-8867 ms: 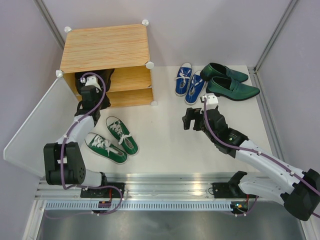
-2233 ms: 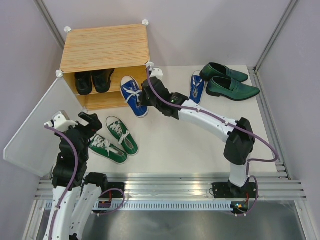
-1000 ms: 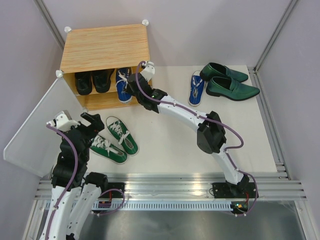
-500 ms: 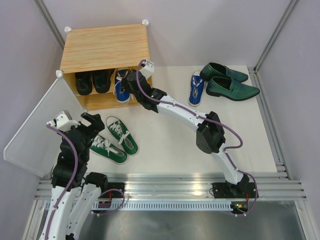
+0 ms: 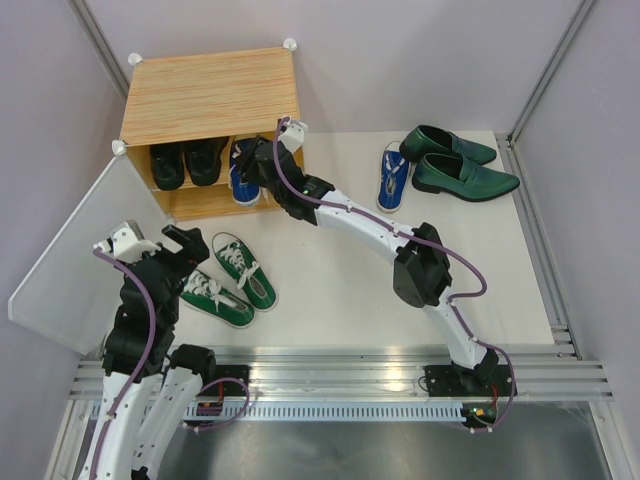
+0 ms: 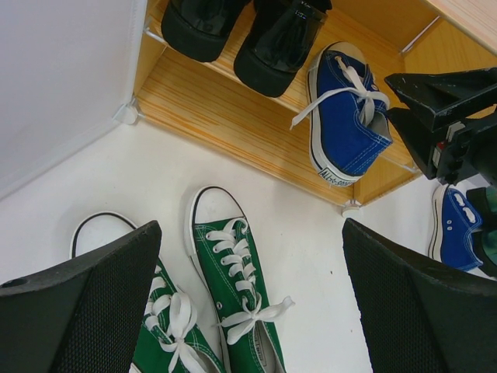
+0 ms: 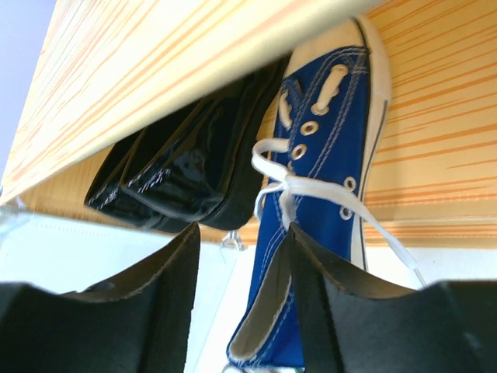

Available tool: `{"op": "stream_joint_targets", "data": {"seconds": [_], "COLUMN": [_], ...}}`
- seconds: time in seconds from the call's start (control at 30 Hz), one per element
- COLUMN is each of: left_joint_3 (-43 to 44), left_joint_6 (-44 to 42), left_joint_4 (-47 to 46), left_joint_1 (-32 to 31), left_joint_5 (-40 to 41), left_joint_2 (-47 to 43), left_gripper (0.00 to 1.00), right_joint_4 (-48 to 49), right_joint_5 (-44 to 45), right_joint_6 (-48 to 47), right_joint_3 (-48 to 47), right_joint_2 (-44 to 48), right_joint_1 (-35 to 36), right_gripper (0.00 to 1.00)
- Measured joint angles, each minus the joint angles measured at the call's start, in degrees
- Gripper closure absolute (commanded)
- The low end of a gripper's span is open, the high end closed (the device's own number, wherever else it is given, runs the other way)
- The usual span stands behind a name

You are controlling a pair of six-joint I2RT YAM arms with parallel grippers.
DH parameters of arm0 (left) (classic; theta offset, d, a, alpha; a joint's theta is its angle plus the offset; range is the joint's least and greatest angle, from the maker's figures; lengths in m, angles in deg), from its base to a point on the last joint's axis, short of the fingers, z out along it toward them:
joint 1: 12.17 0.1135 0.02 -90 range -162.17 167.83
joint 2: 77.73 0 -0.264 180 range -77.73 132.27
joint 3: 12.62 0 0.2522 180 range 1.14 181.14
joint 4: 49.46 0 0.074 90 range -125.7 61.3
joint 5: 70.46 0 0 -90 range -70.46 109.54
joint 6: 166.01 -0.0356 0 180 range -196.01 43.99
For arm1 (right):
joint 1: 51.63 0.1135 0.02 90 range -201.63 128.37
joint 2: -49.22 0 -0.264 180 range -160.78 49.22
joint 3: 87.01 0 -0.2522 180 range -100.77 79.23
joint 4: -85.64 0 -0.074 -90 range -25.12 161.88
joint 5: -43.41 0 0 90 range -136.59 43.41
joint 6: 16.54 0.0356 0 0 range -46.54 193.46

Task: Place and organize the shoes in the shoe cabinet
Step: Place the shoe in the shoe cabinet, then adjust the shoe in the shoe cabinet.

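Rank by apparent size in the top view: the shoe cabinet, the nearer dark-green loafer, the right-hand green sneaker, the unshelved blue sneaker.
1. shoe cabinet, by far.
2. nearer dark-green loafer and right-hand green sneaker: alike, not ranked.
3. unshelved blue sneaker, smallest.

Robot lab test cell, not a lived-in room.
- Two arms bolted to an aluminium rail (image 5: 330, 368) along the near table edge, well behind both grippers.
- Purple cables (image 5: 152, 300) run exposed up the arms.
- White tabletop (image 5: 340, 290) boxed in by plain lilac-grey panels (image 5: 400, 60) on bare metal corner posts (image 5: 545, 70), beyond the right gripper (image 5: 255, 160) and off to either side.
- A small wood-grain shoe cabinet (image 5: 210, 95) stands directly on the tabletop, right gripper at its opening.
- Green sneakers (image 5: 225, 280) lie on the tabletop just beside the left gripper (image 5: 158, 243).
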Motion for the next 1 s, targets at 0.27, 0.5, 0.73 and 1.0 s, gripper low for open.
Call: {"op": "stream_joint_targets", "data": {"seconds": [0.27, 0.5, 0.73, 1.0], "left_joint_3": [0.0, 0.0, 0.02, 0.0], "left_joint_6": [-0.04, -1.62, -4.57, -7.74], "left_joint_4": [-0.02, -0.22, -0.26, -3.04], "left_joint_1": [0.0, 0.22, 0.46, 0.5], "left_joint_5": [-0.55, -2.27, -5.07, -10.4], "left_joint_2": [0.52, 3.85, 7.96, 8.9], "left_gripper": [0.0, 0.0, 0.0, 0.0], "right_joint_4": [0.2, 0.2, 0.09, 0.04], "right_joint_5": [-5.57, -10.56, -18.99, -19.58], "right_joint_6": [-3.26, -7.87, -18.86, -29.22], "right_joint_3": [4.83, 10.91, 21.75, 45.75], "right_joint_2": [4.59, 12.02, 23.96, 49.4], "right_joint_1": [-1.36, -3.04, -3.1, -2.86], "right_gripper": [0.41, 0.39, 0.37, 0.33]}}
